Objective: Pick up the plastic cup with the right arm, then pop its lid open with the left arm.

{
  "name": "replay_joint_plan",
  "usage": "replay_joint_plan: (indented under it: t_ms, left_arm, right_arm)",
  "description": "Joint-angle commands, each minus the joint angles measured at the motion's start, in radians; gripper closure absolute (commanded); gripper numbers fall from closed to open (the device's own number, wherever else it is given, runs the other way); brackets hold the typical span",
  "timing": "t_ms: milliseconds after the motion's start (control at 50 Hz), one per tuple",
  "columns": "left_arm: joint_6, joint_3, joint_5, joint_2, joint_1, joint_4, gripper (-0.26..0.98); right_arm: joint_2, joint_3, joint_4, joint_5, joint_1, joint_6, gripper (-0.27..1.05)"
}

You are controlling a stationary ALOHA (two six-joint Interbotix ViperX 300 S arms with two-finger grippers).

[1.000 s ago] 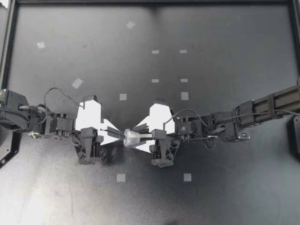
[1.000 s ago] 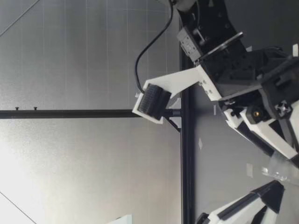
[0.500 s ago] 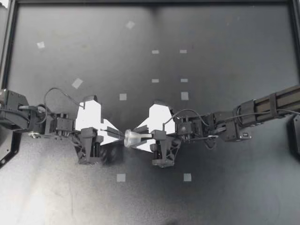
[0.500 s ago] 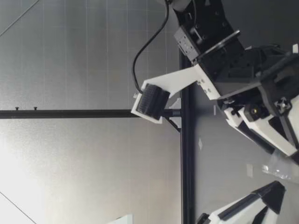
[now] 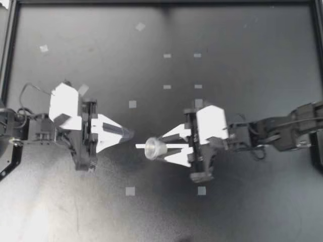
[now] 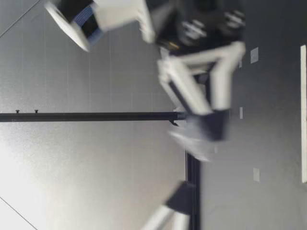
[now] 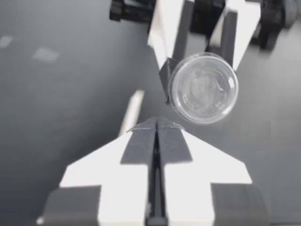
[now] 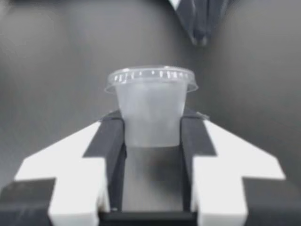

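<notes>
no writing or number can be read anywhere, not on the clear cup (image 5: pixel 154 147).

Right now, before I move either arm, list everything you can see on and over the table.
clear cup: one, see-through plastic, held off the table between the right gripper's fingers, its wide rim turned toward the left gripper
tape marks: about eleven, white squares, scattered over the table
strip: one, white, on the table below the cup
table: one, dark grey
left gripper: one, white and black, shut, holding nothing, facing the cup with a gap between
right gripper: one, white and black, shut on the cup
</notes>
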Motion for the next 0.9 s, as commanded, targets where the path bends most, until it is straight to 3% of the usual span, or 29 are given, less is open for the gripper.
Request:
replay_joint_plan:
  t_ms: [0, 100, 260, 520, 660, 880]
  left_arm:
    - [-0.199, -0.011, -0.081, -0.020, -0.003, -0.002, 0.69]
    - [-0.466, 0.000, -0.164, -0.012, -0.003, 0.018, 0.65]
    - [-0.706, -0.014, -0.209, 0.000, -0.035, 0.069, 0.50]
    - [-0.827, -0.064, -0.207, 0.002, -0.066, 0.067, -0.05]
    - [-0.848, -0.098, -0.206, 0.020, -0.066, 0.026, -0.04]
    - [-0.877, -0.121, -0.212, 0.048, -0.066, 0.026, -0.04]
  right_arm:
    - [-0.061, 0.012, 0.002, -0.084, 0.002, -0.029, 0.47]
    - [-0.087, 0.041, 0.002, -0.163, 0.002, -0.084, 0.47]
    - [-0.091, 0.077, 0.003, -0.253, -0.011, -0.121, 0.47]
    - [-0.083, 0.097, 0.002, -0.327, -0.051, -0.127, 0.47]
    - [-0.071, 0.081, -0.029, -0.354, -0.049, -0.126, 0.47]
    - [-0.037, 0.052, -0.052, -0.353, -0.049, -0.115, 0.47]
